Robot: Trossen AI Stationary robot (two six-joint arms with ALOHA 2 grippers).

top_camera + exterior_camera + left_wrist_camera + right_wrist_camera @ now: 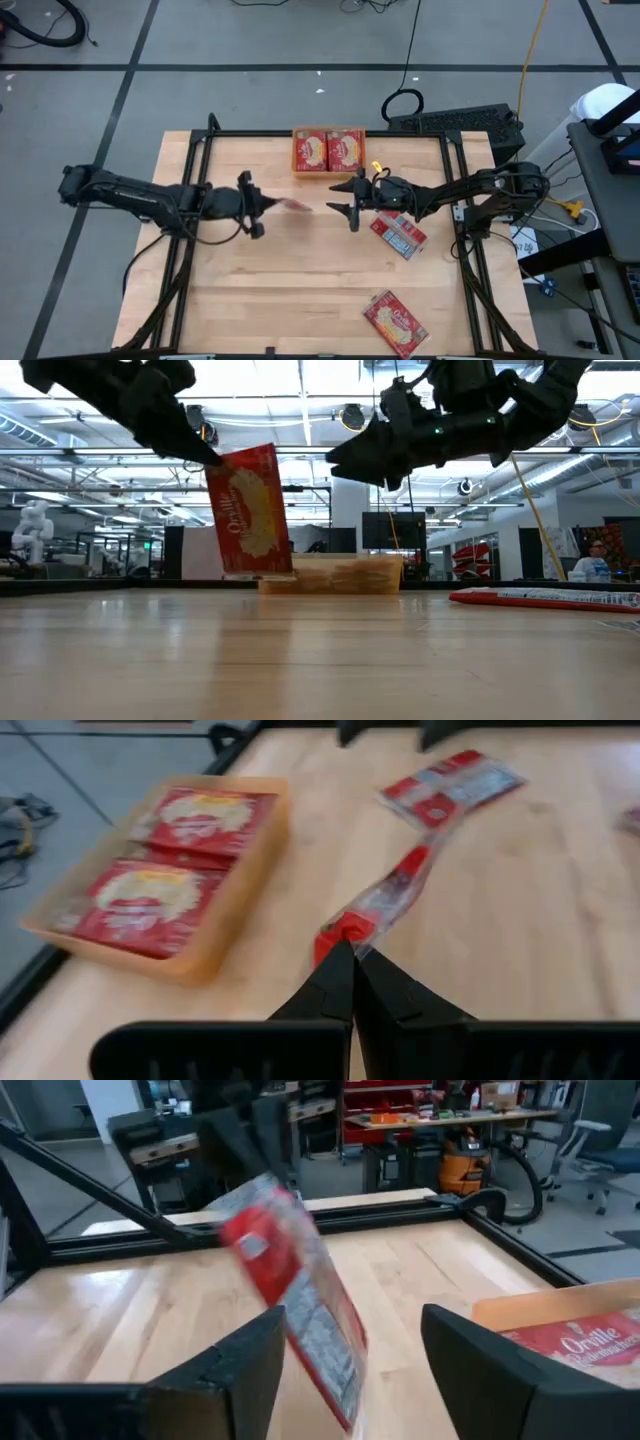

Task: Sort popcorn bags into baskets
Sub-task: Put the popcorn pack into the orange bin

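The left pincer [268, 205] was pinched shut on just one corner of a popcorn bag [250, 510] dangling above the desk [300, 290] short of the basket [328, 171], the open right pincer [347, 200] facing it, so it could've slipped.

the held popcorn bag [293, 205] is a motion-blurred smear from above, and its print is unreadable there.
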